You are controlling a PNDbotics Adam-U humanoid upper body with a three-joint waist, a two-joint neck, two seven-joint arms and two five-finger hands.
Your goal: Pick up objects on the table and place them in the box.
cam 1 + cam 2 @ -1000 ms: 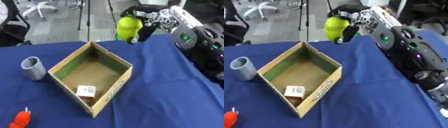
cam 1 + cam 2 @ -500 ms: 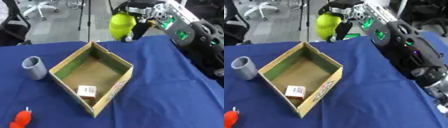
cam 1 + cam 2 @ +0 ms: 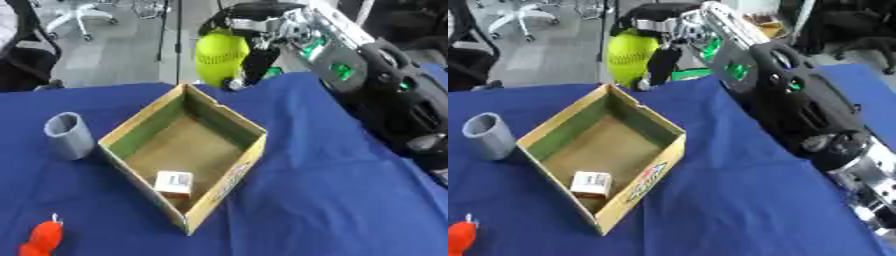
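My right hand [image 3: 249, 37] reaches in from the upper right and is shut on a yellow-green ball [image 3: 219, 56], held in the air just above the far corner of the cardboard box [image 3: 223, 120]. The open box sits on the blue table and holds a small white carton [image 3: 173, 181] near its front wall. A grey cup [image 3: 68, 135] stands upright to the left of the box. An orange-red object [image 3: 39, 240] lies at the front left edge. My left hand shows in neither view.
The blue cloth [image 3: 332, 200] covers the table; its right half lies under my right arm [image 3: 798, 105]. Beyond the far edge are a grey floor, office chairs [image 3: 74, 10] and a thin stand [image 3: 178, 35].
My right hand has carried the ball leftwards, from beyond the table's far edge to above the box's far corner. Nothing on the table has moved.
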